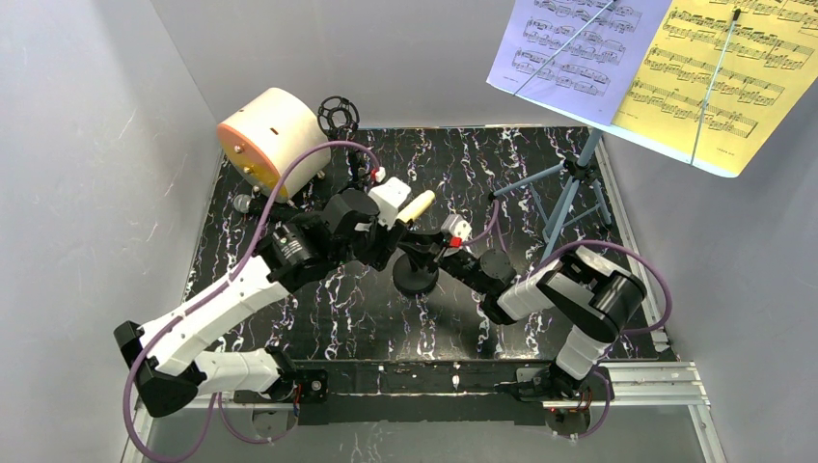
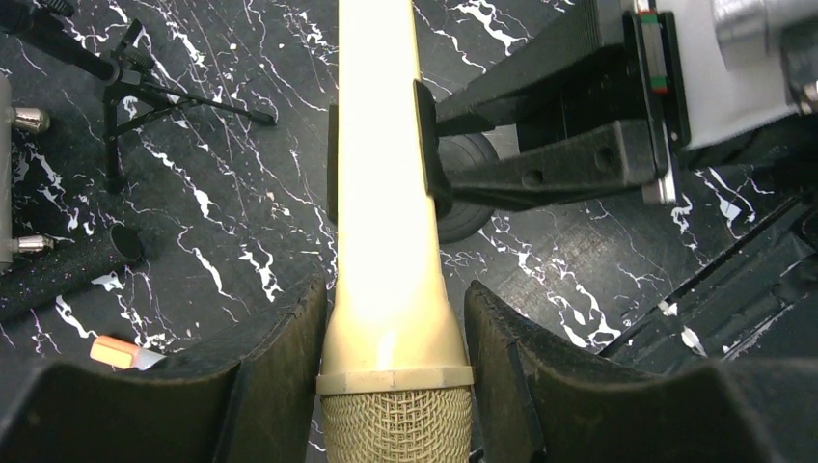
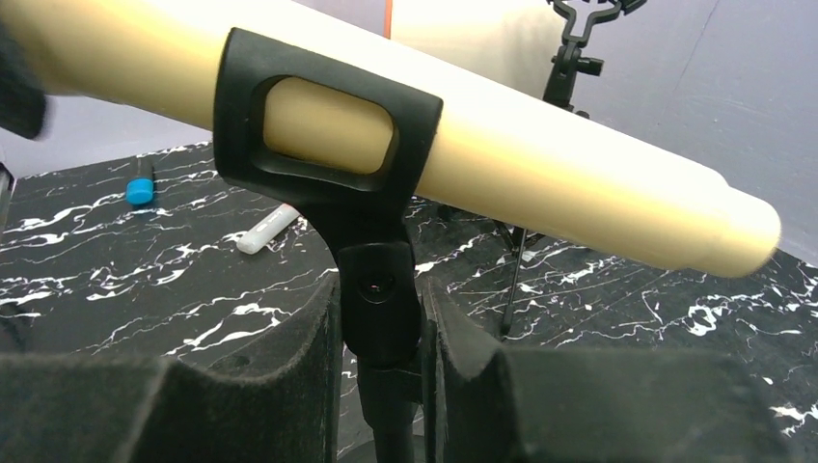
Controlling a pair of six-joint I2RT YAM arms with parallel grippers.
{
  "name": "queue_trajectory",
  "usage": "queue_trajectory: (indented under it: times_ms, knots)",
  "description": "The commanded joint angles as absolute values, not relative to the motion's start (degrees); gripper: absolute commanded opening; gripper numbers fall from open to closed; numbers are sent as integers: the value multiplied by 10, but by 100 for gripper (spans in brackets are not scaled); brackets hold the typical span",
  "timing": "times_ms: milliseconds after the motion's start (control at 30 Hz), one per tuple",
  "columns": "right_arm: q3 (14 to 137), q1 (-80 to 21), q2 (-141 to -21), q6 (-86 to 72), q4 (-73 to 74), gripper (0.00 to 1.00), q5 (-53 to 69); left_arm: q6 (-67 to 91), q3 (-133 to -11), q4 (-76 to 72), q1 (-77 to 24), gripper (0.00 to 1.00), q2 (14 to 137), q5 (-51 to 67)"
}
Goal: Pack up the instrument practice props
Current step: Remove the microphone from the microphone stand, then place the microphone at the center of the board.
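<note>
The cream microphone lies tilted in the black clip on top of the round-base mic pole. My left gripper is shut on the microphone just behind its mesh head. My right gripper is shut on the pole's swivel joint under the clip. In the top view the two grippers meet at mid-table, left and right. The blue music rack stands at the back right, carrying a lavender score sheet and a yellow score sheet. A black tripod mic pole stands at the back.
A big cream cylinder with an orange face sits at the back left. A dark glittery microphone handle lies beside it, with a small orange-tipped piece nearby. A blue cap and a white tube lie on the marbled table.
</note>
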State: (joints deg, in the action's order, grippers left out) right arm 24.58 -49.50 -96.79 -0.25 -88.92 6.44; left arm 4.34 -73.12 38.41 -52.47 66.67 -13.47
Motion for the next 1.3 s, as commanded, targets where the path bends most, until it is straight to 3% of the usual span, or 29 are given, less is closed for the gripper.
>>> queue_trajectory:
  times_ms: [0,733,867,1067,1267]
  knots:
    - [197,-406,-1014,4,-824,1,-103,44,-768,510,-519,0,573,-201]
    - [184,-396,-1044,14,-878,1,-80,64,-774,550,-519,0,503,-208]
    - [184,-396,-1025,14,-862,15,-58,66,-764,541,-519,0,510,-196]
    - [196,-396,-961,16,-793,54,-20,66,-744,517,-519,0,513,-178]
    - [213,-396,-880,19,-693,66,45,69,-715,487,-519,0,517,-155]
